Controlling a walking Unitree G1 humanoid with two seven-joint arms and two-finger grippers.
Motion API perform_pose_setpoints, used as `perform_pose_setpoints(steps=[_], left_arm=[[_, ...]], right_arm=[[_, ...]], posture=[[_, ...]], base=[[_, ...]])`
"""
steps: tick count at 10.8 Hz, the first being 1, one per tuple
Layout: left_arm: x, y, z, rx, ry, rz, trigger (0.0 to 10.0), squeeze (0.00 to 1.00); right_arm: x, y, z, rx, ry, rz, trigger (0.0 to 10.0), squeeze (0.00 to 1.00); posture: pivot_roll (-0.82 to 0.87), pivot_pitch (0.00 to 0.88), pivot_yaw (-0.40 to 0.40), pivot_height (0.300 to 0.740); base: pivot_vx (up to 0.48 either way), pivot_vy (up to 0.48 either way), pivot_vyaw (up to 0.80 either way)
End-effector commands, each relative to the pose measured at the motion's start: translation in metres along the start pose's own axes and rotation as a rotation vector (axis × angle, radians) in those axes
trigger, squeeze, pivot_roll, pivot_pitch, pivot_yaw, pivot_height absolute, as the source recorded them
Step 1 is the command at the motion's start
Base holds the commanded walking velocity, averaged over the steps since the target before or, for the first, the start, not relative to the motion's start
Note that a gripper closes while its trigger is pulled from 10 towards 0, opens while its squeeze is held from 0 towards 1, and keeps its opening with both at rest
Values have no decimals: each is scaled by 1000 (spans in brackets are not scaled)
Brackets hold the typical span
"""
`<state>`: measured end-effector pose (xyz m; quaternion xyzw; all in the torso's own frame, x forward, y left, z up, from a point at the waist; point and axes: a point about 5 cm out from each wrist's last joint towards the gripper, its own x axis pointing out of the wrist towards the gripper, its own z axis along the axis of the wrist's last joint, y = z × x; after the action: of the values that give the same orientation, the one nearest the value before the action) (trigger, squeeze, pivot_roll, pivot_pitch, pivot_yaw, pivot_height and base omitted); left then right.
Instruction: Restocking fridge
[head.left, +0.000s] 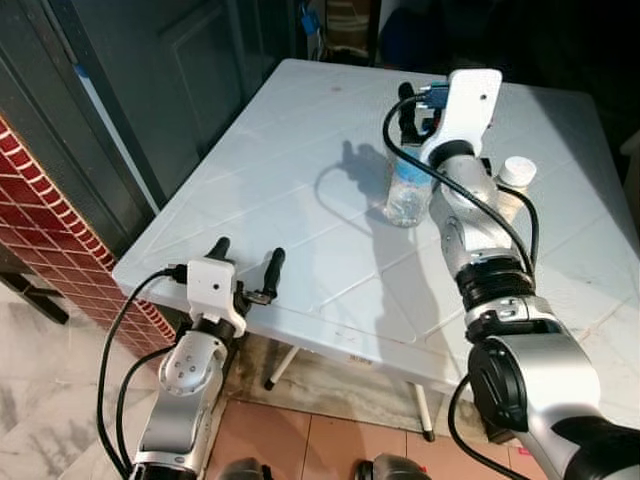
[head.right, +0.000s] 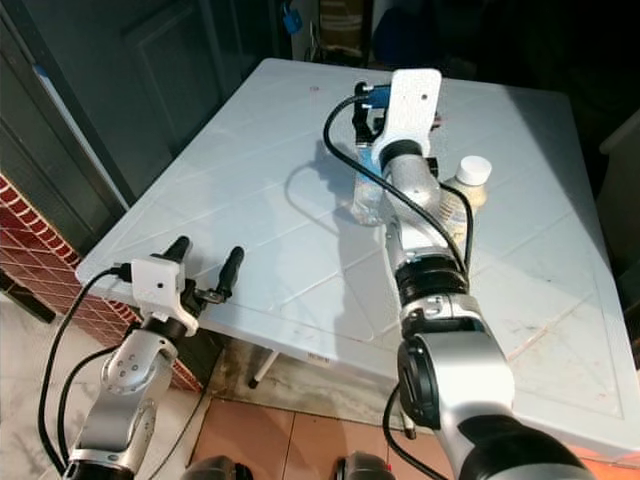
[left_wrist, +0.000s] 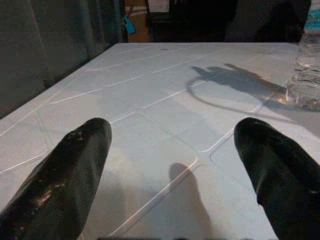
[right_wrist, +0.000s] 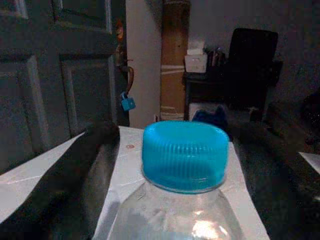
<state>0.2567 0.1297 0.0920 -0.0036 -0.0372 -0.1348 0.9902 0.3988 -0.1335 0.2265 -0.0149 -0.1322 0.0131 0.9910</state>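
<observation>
I judge the clear water bottle (head.left: 408, 190) light, thin-walled and slick, so I'd grip its body below the blue cap (right_wrist: 185, 155). It stands upright mid-desk (head.left: 280, 180), between my right tool's (right_wrist: 175, 165) spread fingers, untouched as far as I can tell. A white-capped bottle (head.left: 512, 185) stands just right. My left tool (head.left: 245, 268), fingers apart, hovers at the near edge.

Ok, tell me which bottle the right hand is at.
The clear bottle with the blue cap: the right hand straddles its top. The white-capped bottle stands apart, beside the forearm.
</observation>
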Motion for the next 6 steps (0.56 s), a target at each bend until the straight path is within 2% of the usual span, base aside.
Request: perform_pose_setpoints(steps=[1,2,3,6], left_arm=[[0,-1,2,2,-2,-15,10000,0],[0,-1,2,2,-1,-15,10000,0],[0,-2,2,2,0,-16,10000,0],[1,-2,1,5,4,-19,10000,0]], right_arm=[[4,6,7,7,-7,24,3098,0],[5,6,7,8,-7,25,3176,0],[5,6,7,9,-9,25,3686,0],[7,8,12,23,-22,39,3765,0]], posture=[[-10,45,31,740],[-10,45,31,740],[-10,45,31,740],[-10,42,33,740]], base=[[0,0,0],[0,0,0],[0,0,0],[0,0,0]])
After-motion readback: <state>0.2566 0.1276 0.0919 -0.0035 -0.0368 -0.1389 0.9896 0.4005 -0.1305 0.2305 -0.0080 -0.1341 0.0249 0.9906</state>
